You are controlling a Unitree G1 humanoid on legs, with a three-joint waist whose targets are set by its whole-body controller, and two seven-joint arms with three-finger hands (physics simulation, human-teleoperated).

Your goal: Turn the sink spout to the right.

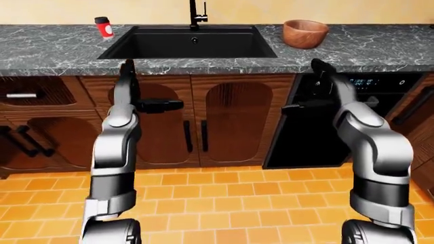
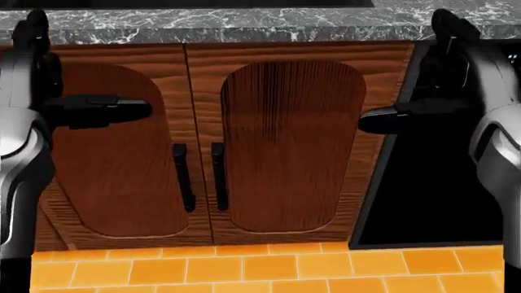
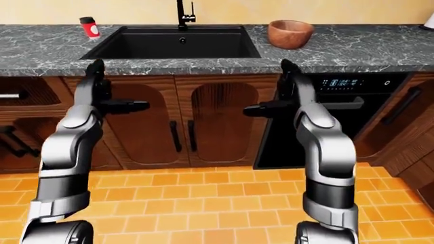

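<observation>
Slim black sink spout [image 1: 195, 13] stands upright at top edge of matte black sink basin [image 1: 190, 43], centre of grey marble desk [image 1: 61, 51]; both arms raised below desk edge, well short of it. Left hand [image 1: 146, 96] and right hand [image 1: 312, 94] open, fingers spread, holding nothing. Suggest step closer, reach right hand over basin, push spout sideways w/o grabbing hard; red-white shaker [image 1: 104, 27] and brown wooden bowl [image 1: 305, 33] flank sink, bowl nearer right arm's path.

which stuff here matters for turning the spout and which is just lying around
For the job:
faucet
sink
left hand, open, below the counter edge
right hand, open, below the counter edge

Lying about:
wooden bowl
red shaker
cabinet doors
dishwasher
</observation>
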